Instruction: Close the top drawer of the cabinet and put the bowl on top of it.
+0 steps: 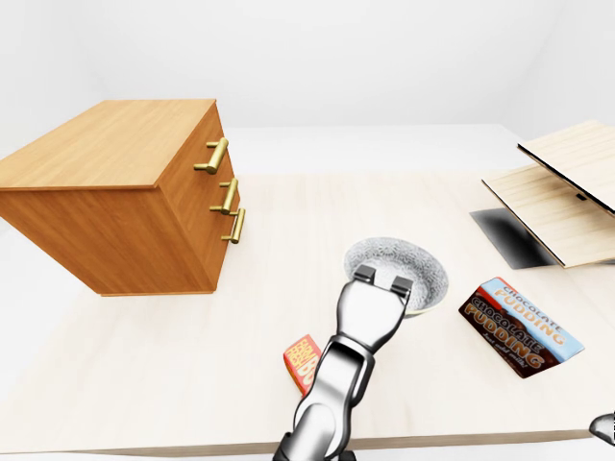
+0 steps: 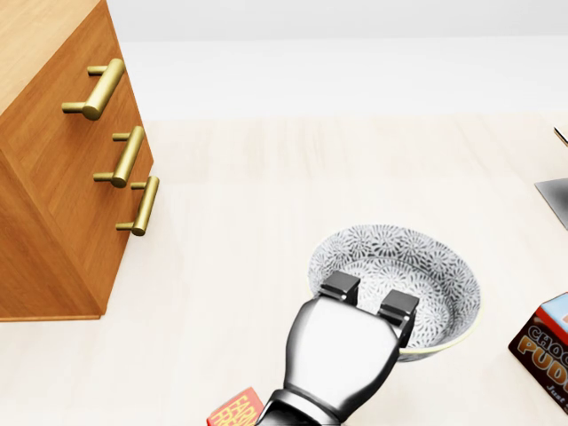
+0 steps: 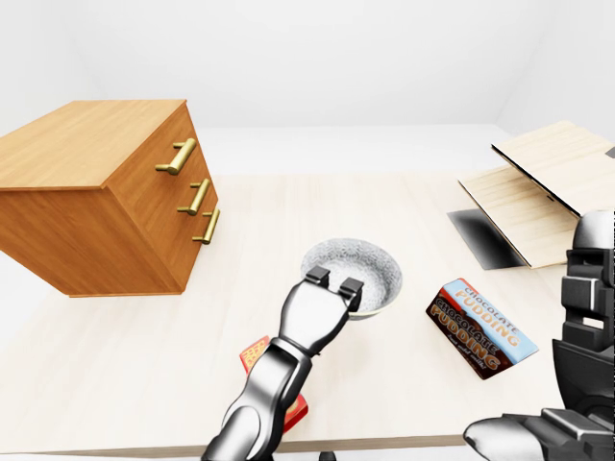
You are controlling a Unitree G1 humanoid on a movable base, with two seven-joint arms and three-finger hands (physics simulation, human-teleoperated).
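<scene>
left arm (image 1: 332,384): glossy white, rounded jointed segments | left hand (image 2: 342,355): smooth white shell | fingers (image 2: 340,286): short, blocky, black | right arm (image 3: 586,317): darker grey metal, ribbed, angular blocks

Setting: simulated tabletop test scene, a lab-style bench rather than a furnished room.

Evidence: a plain, uniform white surround (image 1: 365,58) lies above and past every edge of one pale wood-grain table (image 1: 173,355).

Props are household items laid out apart from one another:
- small three-drawer cabinet (image 1: 115,192) with brass bar handles (image 2: 96,89)
- patterned bowl (image 2: 435,266)
- chocolate pudding box (image 1: 520,327)
- small red carton (image 1: 302,362)
- light wooden panels (image 1: 562,187) at the left-eye view's right

Surfaces render flat and clean, and shadows are soft.
</scene>
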